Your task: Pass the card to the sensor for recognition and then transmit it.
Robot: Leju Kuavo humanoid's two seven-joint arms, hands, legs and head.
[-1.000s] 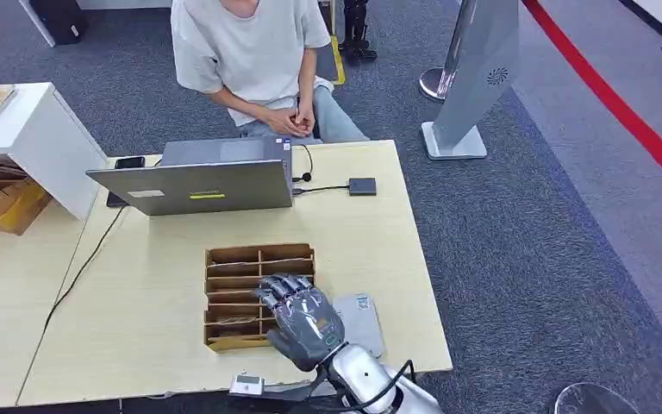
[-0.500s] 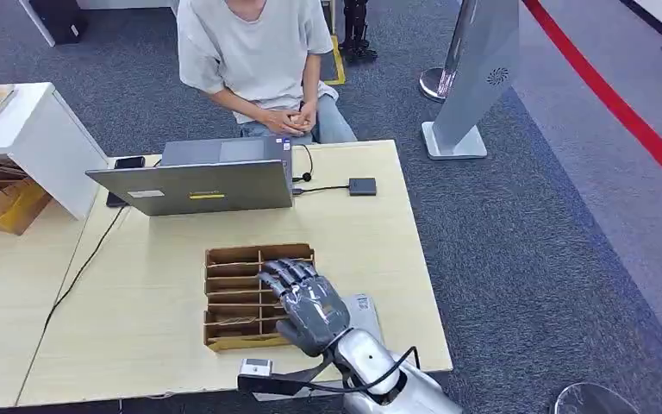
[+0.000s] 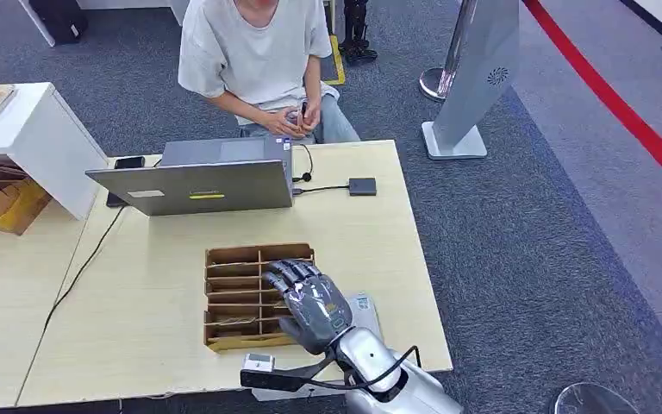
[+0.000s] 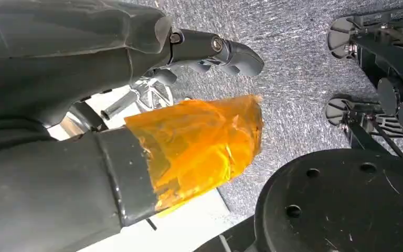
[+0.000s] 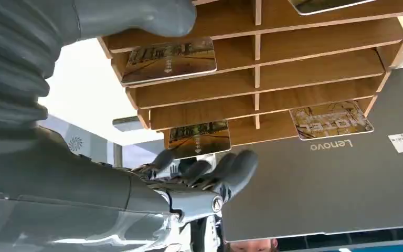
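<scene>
A wooden card rack (image 3: 233,297) lies flat on the table's near middle, with a card (image 3: 234,321) in a near slot. My right hand (image 3: 312,308) hovers over the rack's right side, fingers spread forward, holding nothing. In the right wrist view the rack (image 5: 315,63) holds several cards (image 5: 169,60) in its slots, and my right hand (image 5: 136,194) has its fingers (image 5: 231,167) loosely extended in front of them, apart from the cards. A small dark square device (image 3: 362,186) sits cabled to the laptop. My left hand (image 4: 57,63) hangs over the carpet, empty, its thumb (image 4: 199,142) wrapped in orange tape.
A grey laptop (image 3: 194,185) stands open at the table's far side, with a seated person (image 3: 254,52) behind it. A flat grey pad (image 3: 366,323) lies just right of my right hand. A white side table (image 3: 26,138) stands at the left, and a sign stand (image 3: 470,78) at the right.
My right hand has moved a little forward and to the right over the rack. The person has shifted and raised one hand slightly.
</scene>
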